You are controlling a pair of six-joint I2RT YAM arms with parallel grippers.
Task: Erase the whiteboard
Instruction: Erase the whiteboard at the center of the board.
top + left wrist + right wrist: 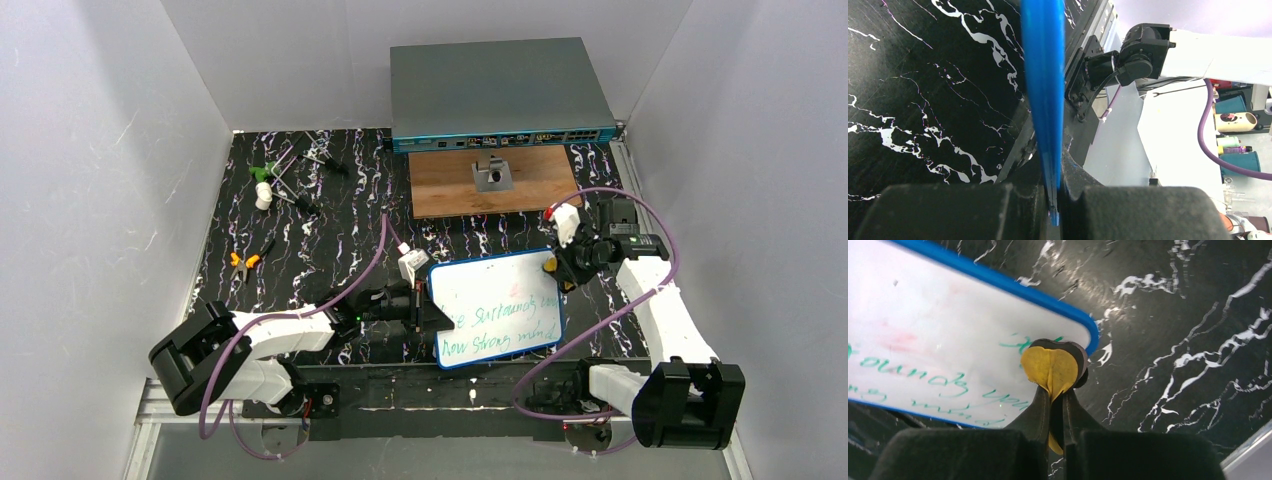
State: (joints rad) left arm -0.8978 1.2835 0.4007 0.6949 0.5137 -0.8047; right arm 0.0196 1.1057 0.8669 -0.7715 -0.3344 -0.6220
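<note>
Small flat white whiteboard with thin blue rim [497,310] is held up in the air near-centre above the black white-veined marble-pattern tabletop [300,240], skewed, between both arms. Left gripper [421,306] is clamped on the board's left edge; in the left wrist view the blue rim runs edge-on straight down between the pinched fingers. Right gripper [1055,399] is closed on a yellow pad with dark backing [1053,367], and the pad touches the board at its far-right corner, right at the end of the top line of writing. Green handwritten lines cover the lower half; the upper half is mostly clean with faint pink smears. Behind the board: brown wooden plank [455,185] with a small metal bracket [492,176] on it, then a large grey box with ports [500,85]. Orange-handled pliers [245,261] lie far left.
</note>
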